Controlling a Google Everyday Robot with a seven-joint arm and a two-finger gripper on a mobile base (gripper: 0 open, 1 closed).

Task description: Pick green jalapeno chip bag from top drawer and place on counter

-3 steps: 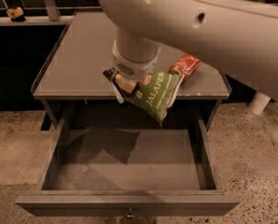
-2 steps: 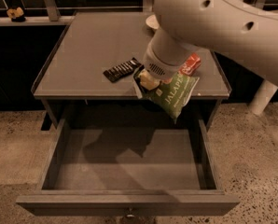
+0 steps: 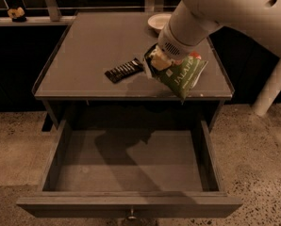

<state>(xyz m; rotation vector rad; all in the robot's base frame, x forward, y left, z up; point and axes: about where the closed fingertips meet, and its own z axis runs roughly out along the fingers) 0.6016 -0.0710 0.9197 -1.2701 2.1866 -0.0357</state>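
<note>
Green crumpled bag (image 3: pixel 182 75), gripper (image 3: pixel 157 63) above counter (image 3: pixel 91 51).

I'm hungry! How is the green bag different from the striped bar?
The crumpled green foil chip bag is bigger; the dark striped candy bar wrapper is slim and flat. The bag hangs tilted in the gripper over the grey counter's front edge; the wrapper lies on it. Both are snack packs.
</note>
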